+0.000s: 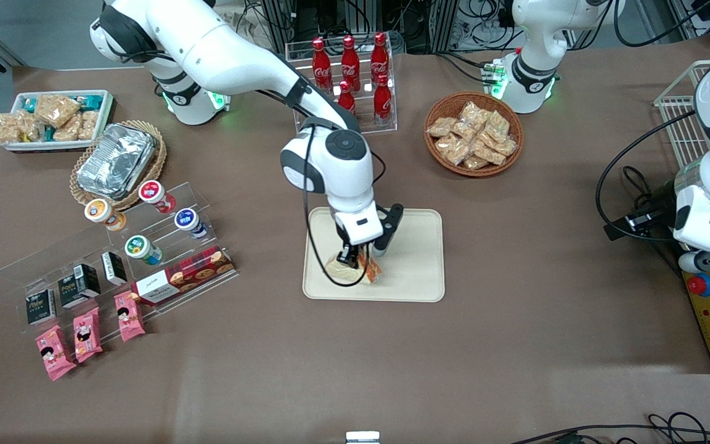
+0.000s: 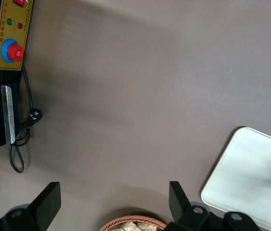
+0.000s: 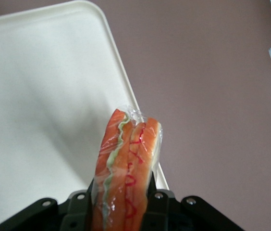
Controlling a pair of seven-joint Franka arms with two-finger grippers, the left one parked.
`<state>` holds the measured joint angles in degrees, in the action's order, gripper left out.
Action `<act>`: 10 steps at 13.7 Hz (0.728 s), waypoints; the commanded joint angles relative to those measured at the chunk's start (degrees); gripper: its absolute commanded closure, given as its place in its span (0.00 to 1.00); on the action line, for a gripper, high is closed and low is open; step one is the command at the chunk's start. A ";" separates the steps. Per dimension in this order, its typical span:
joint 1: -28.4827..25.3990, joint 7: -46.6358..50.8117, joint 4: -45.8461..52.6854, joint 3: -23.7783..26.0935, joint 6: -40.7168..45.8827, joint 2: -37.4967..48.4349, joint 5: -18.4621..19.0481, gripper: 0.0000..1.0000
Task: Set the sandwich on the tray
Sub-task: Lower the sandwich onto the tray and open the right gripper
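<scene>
— Arm pose? Reaching out over the table, bent down at the wrist, gripper pointing down over the tray.

— Gripper state? Clamped tight on the sandwich, one finger on each side, red and green layers standing on edge in the wrist view.

— Sandwich where? Between the fingers, low over the tray's near corner, toward the working arm's end. Touching the tray or not: cannot tell.

— How many things? One sandwich, one tray. Five red cola bottles in a clear rack, farther from the front camera than the gripper. One basket of snack packets near them. Three pink packets well off toward the working arm's end.

— Edges and room? Tray edge just beside the sandwich. Bare tray beside the gripper toward the parked arm's end. Bare brown table all around the tray.
</scene>
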<state>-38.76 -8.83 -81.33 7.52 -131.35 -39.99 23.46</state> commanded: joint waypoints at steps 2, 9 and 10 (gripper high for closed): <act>0.00 -0.84 0.64 -0.13 -1.54 -2.72 4.58 0.62; 0.00 -1.90 0.64 -0.05 -4.00 -6.15 4.23 0.53; -0.09 -1.29 0.64 0.04 -4.00 -6.06 3.96 0.51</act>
<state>-38.93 -10.88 -81.35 7.28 -134.39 -45.70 26.48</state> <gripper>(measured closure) 0.555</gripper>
